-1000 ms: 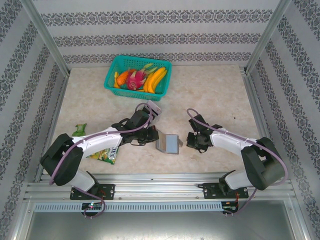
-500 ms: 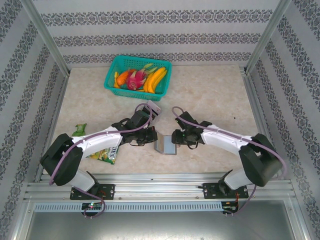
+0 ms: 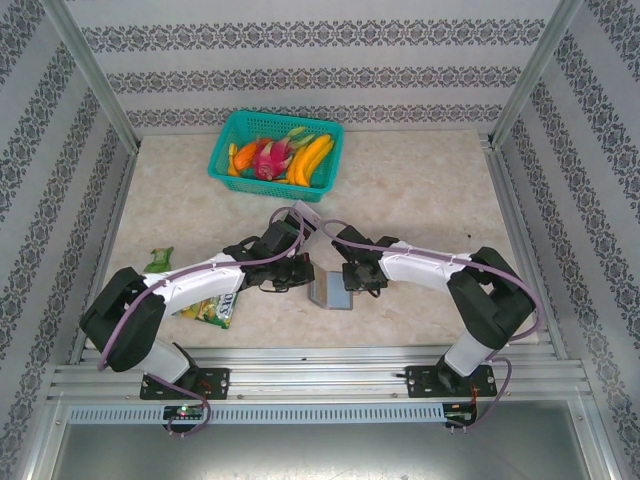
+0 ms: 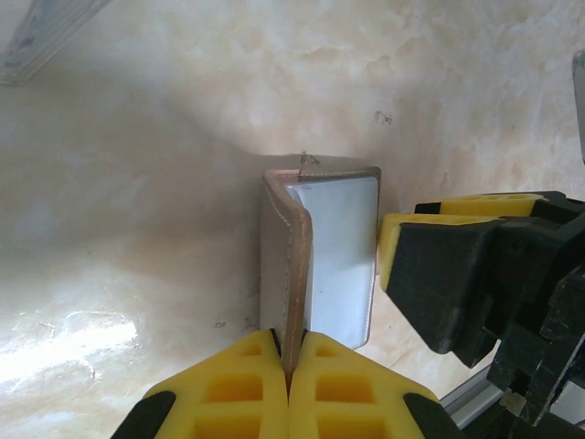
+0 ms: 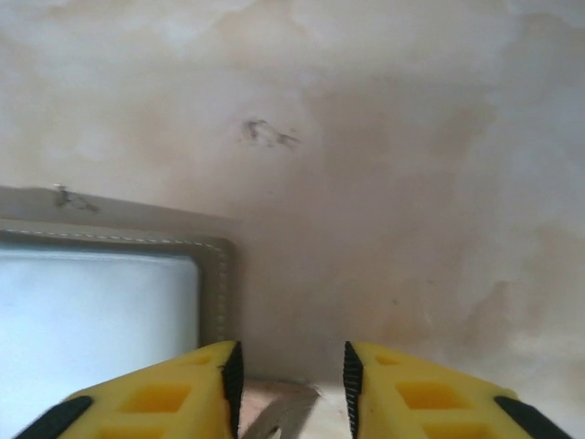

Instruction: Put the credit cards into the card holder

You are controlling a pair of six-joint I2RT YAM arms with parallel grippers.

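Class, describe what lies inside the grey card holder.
Inside the card holder, one pale glossy panel with a stitched border shows. The other panel, pinched by the left pincer, faces away, hiding its slots.

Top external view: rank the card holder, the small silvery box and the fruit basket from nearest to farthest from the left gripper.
1. card holder: nearest, its edge clamped in the left gripper, just to the gripper's right.
2. silvery box: next, a little way beyond the gripper, farther from the arm bases.
3. fruit basket: farthest, well beyond the box.
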